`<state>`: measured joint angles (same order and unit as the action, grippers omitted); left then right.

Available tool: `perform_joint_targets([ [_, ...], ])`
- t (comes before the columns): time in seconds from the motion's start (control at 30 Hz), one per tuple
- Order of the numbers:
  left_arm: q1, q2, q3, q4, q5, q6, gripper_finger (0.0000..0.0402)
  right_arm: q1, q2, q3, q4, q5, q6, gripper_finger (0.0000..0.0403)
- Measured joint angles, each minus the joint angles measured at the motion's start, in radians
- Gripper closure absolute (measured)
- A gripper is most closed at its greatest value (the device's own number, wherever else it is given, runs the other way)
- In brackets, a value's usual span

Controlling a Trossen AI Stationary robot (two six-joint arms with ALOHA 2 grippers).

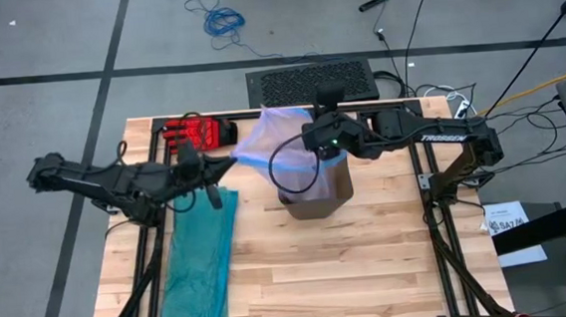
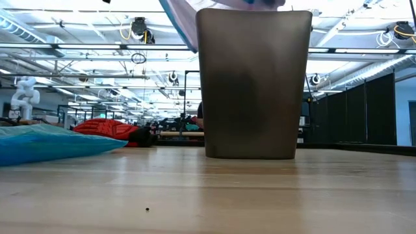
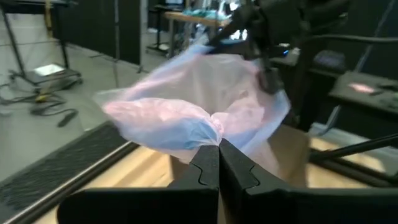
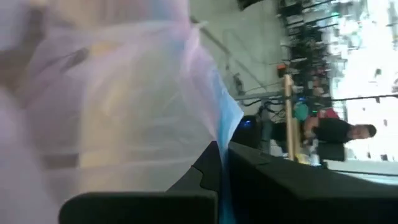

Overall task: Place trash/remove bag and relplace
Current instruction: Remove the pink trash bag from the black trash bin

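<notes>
Film of this thinness is judged to be very light, limp and slippery, liable to bunch, slide through a pinch or tear if dragged against a hard rim. The bag (image 1: pixel 267 140) is seen stretched in the air above and just behind the brown bin (image 1: pixel 315 191), which stands near the middle of the wooden table (image 1: pixel 370 262). Its rim, where a blue drawstring edge (image 3: pixel 186 132) is gathered, is judged the best place for a hold, since the doubled hem is stronger than the open sheet.

A bunched fold at that hem is pinched by the left gripper (image 3: pixel 219 149), with the fingers pressed together on it; the left arm is reached in high from the table's left side, above the teal bag (image 1: pixel 201 264) lying flat there. The opposite edge of the liner is clamped by the right gripper (image 4: pixel 219 149), its fingers likewise closed on the film, and the right arm is extended across from the right so that its wrist is held over the bin's mouth. A red glove (image 1: pixel 196 135) is left at the far edge. No trash can be made out.
</notes>
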<state>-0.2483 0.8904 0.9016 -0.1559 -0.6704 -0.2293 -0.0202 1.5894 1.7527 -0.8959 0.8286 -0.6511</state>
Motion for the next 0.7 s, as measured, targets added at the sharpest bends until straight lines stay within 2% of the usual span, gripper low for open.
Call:
perform_joint_targets([
  [0.17, 0.013, 0.051, -0.011, -0.022, 0.012, -0.027, 0.0401, 0.017, 0.000, 0.000, -0.171, -0.160, 0.165, 0.0403],
  [0.27, 0.013, 0.094, -0.016, -0.022, 0.016, -0.043, 0.0401, 0.023, 0.000, 0.000, -0.193, -0.186, 0.253, 0.0403],
  [0.37, 0.013, 0.120, -0.016, -0.004, 0.018, -0.046, 0.0401, 0.045, -0.009, 0.000, -0.187, -0.125, 0.275, 0.0401],
  [0.53, 0.013, 0.131, -0.016, -0.003, 0.027, -0.045, 0.0401, 0.094, -0.030, 0.050, -0.152, 0.093, 0.271, 0.0381],
  [0.7, 0.013, 0.131, -0.016, -0.003, 0.028, -0.038, 0.0402, 0.111, -0.032, 0.175, -0.151, 0.111, 0.301, 0.0357],
])
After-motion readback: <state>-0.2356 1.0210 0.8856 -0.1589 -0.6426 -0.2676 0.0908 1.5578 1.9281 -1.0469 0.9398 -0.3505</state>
